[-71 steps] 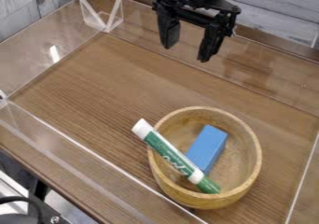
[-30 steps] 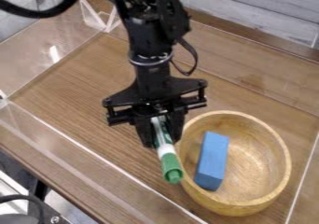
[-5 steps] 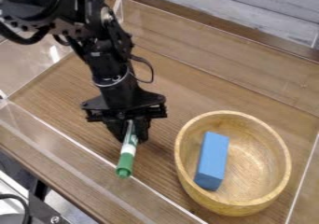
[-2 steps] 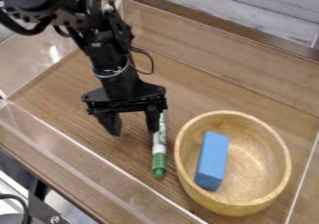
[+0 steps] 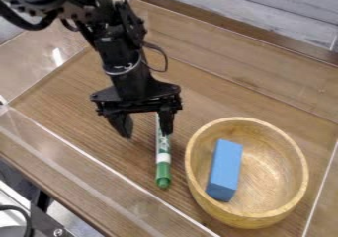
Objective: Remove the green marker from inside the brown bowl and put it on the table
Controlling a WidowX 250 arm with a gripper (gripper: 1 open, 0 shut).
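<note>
The green marker (image 5: 161,154) lies flat on the table (image 5: 79,93), just left of the brown bowl (image 5: 278,177), its dark green cap end toward the front. My gripper (image 5: 146,123) hangs directly over the marker's far end, fingers spread to either side of it, open and holding nothing. The bowl holds only a blue block (image 5: 224,168).
Clear acrylic walls (image 5: 53,157) border the table on the left, front and back. The black arm (image 5: 113,39) rises from the gripper toward the upper left. The bowl sits close to the front right corner.
The gripper has opened and let go of the marker, which now lies on the table. The hand has lifted slightly off it. The marker rolled a little toward the bowl.
</note>
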